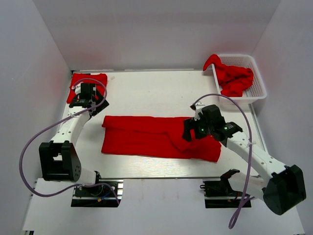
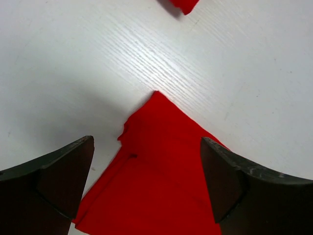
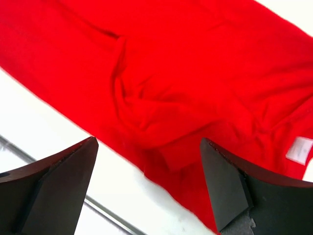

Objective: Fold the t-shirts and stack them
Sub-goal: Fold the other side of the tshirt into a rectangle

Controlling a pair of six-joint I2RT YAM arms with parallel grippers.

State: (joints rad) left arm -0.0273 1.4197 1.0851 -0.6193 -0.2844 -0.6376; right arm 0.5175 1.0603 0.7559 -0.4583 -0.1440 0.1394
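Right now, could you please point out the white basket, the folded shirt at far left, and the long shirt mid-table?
white basket (image 1: 242, 59), top external view, far mesh wall.
folded shirt (image 1: 100, 76), top external view, far right corner.
long shirt (image 1: 142, 134), top external view, flat left half.

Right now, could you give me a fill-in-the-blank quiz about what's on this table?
The long shirt on the table is coloured ____. The crumpled shirts lie in a white ____. The left gripper and right gripper both have their fingers ____. The folded shirt sits at the table's far ____ corner.
Answers: red; basket; open; left.
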